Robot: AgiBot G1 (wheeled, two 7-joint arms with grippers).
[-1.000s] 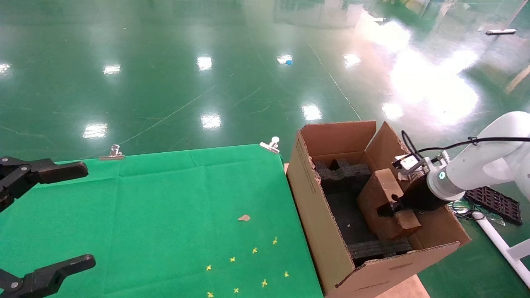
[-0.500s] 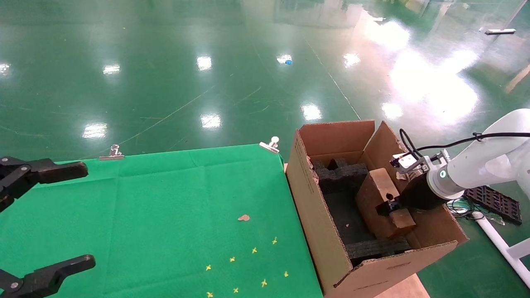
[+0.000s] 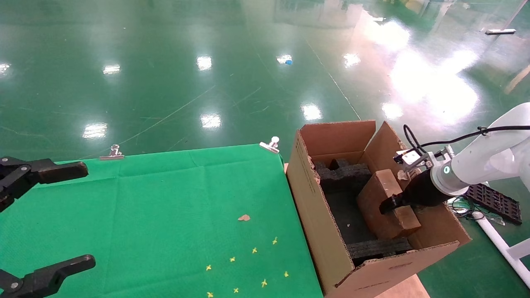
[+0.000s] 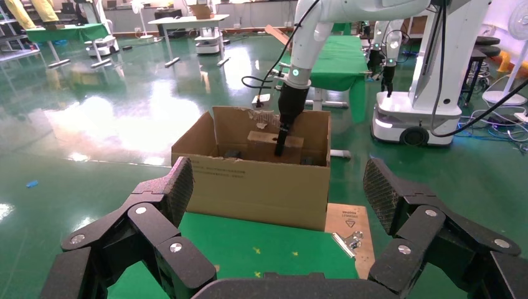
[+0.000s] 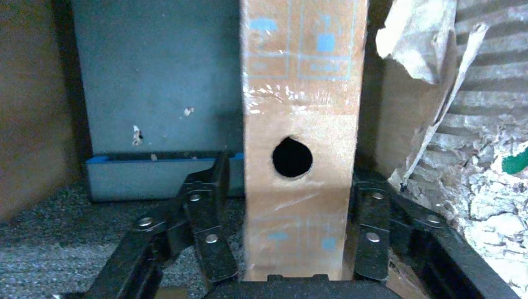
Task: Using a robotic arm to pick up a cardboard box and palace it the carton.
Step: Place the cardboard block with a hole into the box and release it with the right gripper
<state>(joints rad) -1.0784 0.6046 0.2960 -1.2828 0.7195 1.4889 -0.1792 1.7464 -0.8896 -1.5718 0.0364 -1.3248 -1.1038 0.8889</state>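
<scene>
One box, released and already inside the carton

Right gripper [image 5: 299, 274] is letting go of the cardboard box [image 3: 383, 203], which stands tilted by the carton [image 3: 327, 231] right wall, long axis running away from the fingers; its lower end is hidden behind black foam. Left gripper [image 4: 280, 249], spread wide, is parked over the green cloth [image 3: 165, 207].

Matt brown cardboard box [image 3: 387, 203] between the opening fingers; around it a rough corrugated carton [image 3: 327, 231] with coarse black foam [image 3: 341, 176]. Glossy floor [image 3: 165, 62], matt cloth worktop [image 3: 165, 207].

the cardboard box [image 3: 387, 205] hides the carton [image 3: 327, 231]'s right foam; one right hand [image 3: 391, 204] fingertip seen.
</scene>
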